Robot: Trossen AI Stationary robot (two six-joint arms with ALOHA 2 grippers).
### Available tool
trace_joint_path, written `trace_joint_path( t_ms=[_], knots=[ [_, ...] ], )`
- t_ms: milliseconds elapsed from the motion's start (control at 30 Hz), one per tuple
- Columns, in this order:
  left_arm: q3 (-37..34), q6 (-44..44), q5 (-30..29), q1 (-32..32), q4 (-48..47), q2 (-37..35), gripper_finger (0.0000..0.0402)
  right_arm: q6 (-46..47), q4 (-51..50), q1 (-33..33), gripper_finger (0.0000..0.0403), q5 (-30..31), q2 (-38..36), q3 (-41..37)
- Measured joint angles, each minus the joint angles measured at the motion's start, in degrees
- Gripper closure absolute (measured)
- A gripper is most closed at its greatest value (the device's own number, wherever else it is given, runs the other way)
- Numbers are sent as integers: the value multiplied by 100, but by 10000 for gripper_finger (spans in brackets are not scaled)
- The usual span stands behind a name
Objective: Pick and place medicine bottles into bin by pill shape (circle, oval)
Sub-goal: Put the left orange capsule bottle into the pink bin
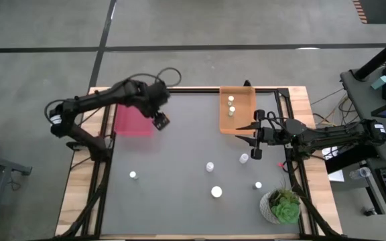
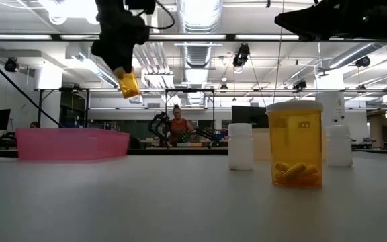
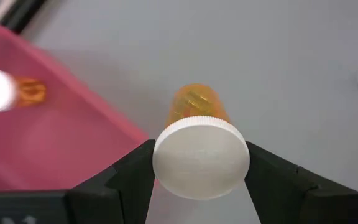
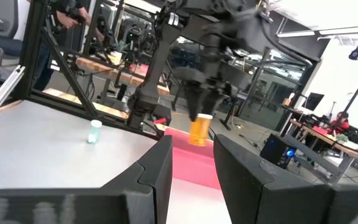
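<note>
Amber plastic shows between my left gripper [image 1: 161,120]'s jaws in the high view: a small amber medicine bottle with a white round cap [image 1: 162,121], held in the air just right of the flat pink plastic bin [image 1: 133,121] at the upper left of the frame. My right gripper [image 1: 255,137] waits beside the orange bin [image 1: 225,110] at upper centre-right; its jaws stand apart with nothing between them. Five white-capped bottles [image 1: 216,192] sit loose on the grey bench [image 1: 179,167].

Low view: the held bottle hangs cap-up, slightly tilted, above and just right of the pink bin at the left.

Left wrist view: the jaws clamp the white cap from both sides, with the bottle's long axis pointing away from the camera. The pink bin's edge lies just beside it, one bottle already inside. I judge a short shift over that edge is what the drop needs.

Right wrist view: the right jaws are parted and empty.
</note>
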Motion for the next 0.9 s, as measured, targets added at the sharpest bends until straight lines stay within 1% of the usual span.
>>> trace_joint_path(
  t_ms=[233,467,600,733,900],
  knots=[
    [-4,550,-44,1067,-133,-8,197,-15,0,0,294,0,0,0],
    [-28,882,-358,2044,-402,-6,197,-19,-2,0,294,1,0,0],
    [-53,1002,-365,2565,-401,-6,197,-19,-2,0,294,2,0,0],
    [-153,1091,-368,2941,-397,-6,197,-19,-4,0,294,1,0,0],
    [-506,1191,-365,3239,-397,10,197,-19,-20,0,294,2,0,0]
  ],
)
